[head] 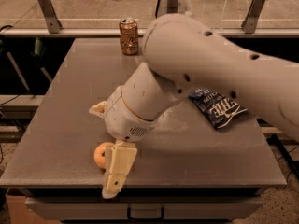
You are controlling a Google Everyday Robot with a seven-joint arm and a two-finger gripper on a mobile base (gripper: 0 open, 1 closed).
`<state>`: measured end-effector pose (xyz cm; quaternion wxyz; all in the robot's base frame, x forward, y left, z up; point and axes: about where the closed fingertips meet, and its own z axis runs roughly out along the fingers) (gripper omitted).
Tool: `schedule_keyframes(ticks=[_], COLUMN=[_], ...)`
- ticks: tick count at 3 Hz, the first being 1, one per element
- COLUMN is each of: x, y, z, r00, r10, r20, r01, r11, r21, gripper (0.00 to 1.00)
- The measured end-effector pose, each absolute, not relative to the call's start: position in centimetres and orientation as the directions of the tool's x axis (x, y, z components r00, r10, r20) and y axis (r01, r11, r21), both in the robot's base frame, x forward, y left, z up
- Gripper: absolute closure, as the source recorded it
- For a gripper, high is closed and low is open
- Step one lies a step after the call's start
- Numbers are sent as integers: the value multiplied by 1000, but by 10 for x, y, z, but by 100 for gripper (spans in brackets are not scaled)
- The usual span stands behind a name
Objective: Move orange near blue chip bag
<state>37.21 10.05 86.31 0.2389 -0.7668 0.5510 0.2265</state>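
Note:
The orange [99, 155] lies near the table's front edge, left of centre, partly hidden behind my gripper. My gripper [117, 171] hangs down right in front of it, its cream finger covering the orange's right side. The blue chip bag [216, 107] lies flat at the table's right, partly hidden behind my arm. The orange is far from the bag.
A gold-brown drink can [128, 36] stands at the back of the grey table [65, 101]. My big white arm [205, 73] spans the table's middle and right. A metal railing runs behind the table.

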Motion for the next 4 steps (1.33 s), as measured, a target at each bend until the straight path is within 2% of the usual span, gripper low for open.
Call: schedule_keyframes(ticks=[1, 4], x=[375, 382], y=[103, 97], z=[844, 843], r00=[266, 218], r10=[-731, -739], r20=[-628, -637], r01=[-959, -972], r11=[-268, -222], r21=[-95, -76], gripper=[18, 88])
